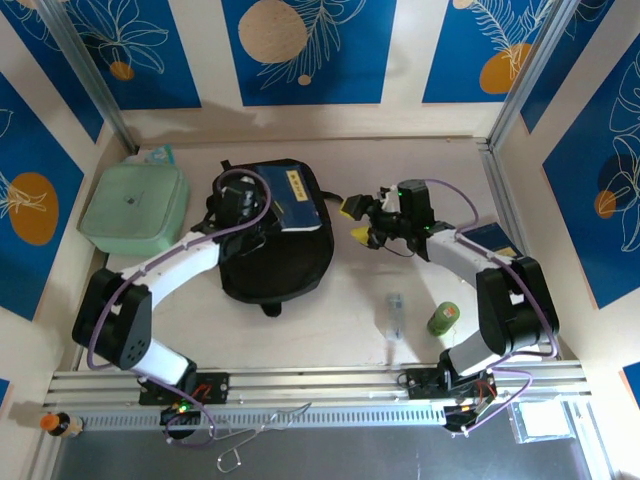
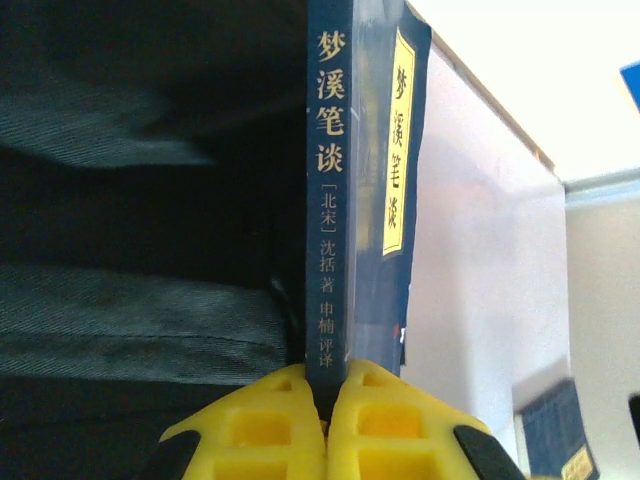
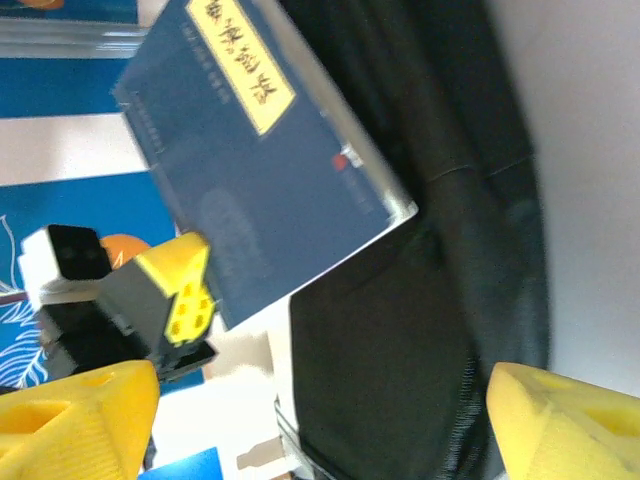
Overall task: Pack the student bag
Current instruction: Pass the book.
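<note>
Evidently mid-packing: left jaws pinched the blue book at the student bag, right jaws gaped wide; next it needed easing inside

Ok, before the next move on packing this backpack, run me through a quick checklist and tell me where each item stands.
1. Grip: left fingers shut on the dark blue paperback book: ok.
2. Release: right fingers open and apart from the book: ok.
3. Book fully inside the large black fabric backpack: not ok, its cover is in plain sight.
4. Backpack's opening wide enough for the book: cannot tell.
5. Next item free to pick: small green cylinder lies apart from both arms: ok.
</note>
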Controlling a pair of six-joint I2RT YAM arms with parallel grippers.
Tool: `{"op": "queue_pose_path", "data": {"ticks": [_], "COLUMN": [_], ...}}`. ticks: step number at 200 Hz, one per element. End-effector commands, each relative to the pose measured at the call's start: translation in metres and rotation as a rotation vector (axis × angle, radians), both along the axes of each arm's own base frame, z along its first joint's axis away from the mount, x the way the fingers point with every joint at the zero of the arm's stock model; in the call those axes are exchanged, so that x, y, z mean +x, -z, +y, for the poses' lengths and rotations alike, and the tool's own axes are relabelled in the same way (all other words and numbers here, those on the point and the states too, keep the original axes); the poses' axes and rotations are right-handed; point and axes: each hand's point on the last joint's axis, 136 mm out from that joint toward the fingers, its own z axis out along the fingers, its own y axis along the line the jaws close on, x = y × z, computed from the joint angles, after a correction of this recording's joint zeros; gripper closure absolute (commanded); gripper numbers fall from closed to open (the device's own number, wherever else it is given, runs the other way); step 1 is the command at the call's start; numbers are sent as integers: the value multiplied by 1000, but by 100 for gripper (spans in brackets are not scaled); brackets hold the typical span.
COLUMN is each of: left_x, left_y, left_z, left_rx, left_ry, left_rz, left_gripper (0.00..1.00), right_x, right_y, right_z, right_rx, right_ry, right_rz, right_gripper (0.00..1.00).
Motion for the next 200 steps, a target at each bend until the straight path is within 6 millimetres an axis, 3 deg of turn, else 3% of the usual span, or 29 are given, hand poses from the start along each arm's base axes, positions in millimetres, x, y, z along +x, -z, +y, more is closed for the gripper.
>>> {"op": "queue_pose_path", "data": {"ticks": [1,40,69,108,200], "left_x": [12,4,1,-1,0], "left_y": [-29,-19,-20,-22,-19], "left_z": [25,31,29,26,25], "left_rx": [-160,-242,-304,-357,-409], "left_ry": [-228,-304,-315,-319,-334], "left_rz": [-105,-70,-68,-63,-71], "left_gripper": [100,100,100,100,100], "right_x": [4,6,8,29,46], "right_y": [-6,-6,5,5,33], "right_z": [18,56,81,110,141], "right_rx": [22,103,109,183,166], "right_ry": [54,55,69,73,147], "right_rz": [-4,31,101,100,227], "right_gripper": [14,14,15,16,25]}}
